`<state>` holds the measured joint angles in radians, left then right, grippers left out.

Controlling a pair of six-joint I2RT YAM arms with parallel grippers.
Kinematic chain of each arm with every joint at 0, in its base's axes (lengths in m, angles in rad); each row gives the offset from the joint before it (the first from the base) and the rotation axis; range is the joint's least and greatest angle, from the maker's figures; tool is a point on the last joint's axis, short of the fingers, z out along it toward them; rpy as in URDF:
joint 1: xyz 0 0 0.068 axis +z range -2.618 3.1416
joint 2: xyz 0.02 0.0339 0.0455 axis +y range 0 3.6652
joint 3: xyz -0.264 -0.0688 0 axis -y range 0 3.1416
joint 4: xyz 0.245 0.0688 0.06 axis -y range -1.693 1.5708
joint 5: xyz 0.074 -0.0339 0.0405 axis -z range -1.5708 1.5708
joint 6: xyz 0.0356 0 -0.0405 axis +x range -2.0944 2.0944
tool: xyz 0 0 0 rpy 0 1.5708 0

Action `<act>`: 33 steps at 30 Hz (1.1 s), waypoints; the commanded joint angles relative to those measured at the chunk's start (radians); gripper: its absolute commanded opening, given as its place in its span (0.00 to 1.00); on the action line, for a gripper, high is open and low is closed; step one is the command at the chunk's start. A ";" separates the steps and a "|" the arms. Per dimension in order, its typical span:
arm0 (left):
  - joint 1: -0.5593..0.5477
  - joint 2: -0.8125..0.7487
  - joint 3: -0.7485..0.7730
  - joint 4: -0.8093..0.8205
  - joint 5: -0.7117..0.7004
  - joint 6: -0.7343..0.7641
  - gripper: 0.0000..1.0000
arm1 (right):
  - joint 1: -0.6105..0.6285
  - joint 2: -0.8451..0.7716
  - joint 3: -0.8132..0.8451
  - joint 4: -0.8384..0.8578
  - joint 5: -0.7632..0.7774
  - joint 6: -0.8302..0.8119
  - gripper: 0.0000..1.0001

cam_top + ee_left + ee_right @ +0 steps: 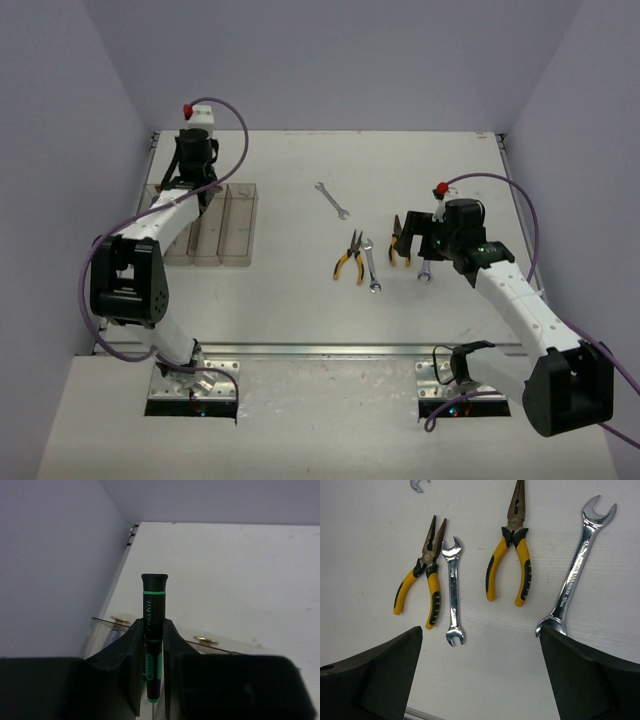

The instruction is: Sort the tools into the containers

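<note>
Your left gripper (153,647) is clamping a green-and-black screwdriver (154,597) by the lower part of its handle. The jaws are closed tight against it, and the capped end is standing up clear of the fingers (131,662) (only a sliver of shaft is showing below). That gripper is hanging over the far end of the clear containers (240,232) at the left side of the table (290,310). Which compartment is lying under the tip I cannot tell, as the arm is covering much of the row. Your right gripper (480,647) is standing wide open, gripping nothing, and hovering low over the tools right of centre. Beyond its fingers four tools are lying flat: the first yellow pliers (422,582), a small wrench (452,597) just beside them, the second yellow pliers (512,555), and a large wrench (577,565) whose near end is reaching one finger. A lone wrench (332,199) is lying farther out, apart from the rest.
</note>
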<state>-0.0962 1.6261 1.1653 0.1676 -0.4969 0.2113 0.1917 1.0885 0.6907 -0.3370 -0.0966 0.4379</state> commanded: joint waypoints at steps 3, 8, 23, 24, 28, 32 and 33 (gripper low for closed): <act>0.155 0.105 -0.032 0.015 0.183 0.323 0.00 | -0.003 -0.018 0.015 0.048 -0.017 -0.016 0.99; 0.219 0.080 -0.101 0.057 0.276 0.360 0.00 | -0.003 0.002 0.020 0.053 -0.039 -0.020 0.99; 0.227 0.058 -0.205 0.125 0.300 0.287 0.71 | -0.003 0.008 0.018 0.056 -0.063 -0.025 0.99; 0.214 0.018 -0.205 0.149 0.254 0.266 0.86 | -0.003 0.011 0.018 0.056 -0.064 -0.025 0.99; 0.109 -0.159 -0.195 0.253 -0.046 0.092 1.00 | -0.003 0.016 0.018 0.057 -0.035 -0.019 0.99; 0.020 -0.320 0.054 -0.273 -0.243 -0.401 1.00 | -0.003 0.048 0.031 0.047 0.018 0.011 0.99; 0.020 -0.362 0.071 -0.398 -0.207 -0.479 1.00 | -0.003 0.060 0.043 0.030 0.031 0.017 0.99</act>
<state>-0.0418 1.4435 1.0751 0.0833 -0.5661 0.1661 0.1918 1.1173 0.6907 -0.3202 -0.1235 0.4317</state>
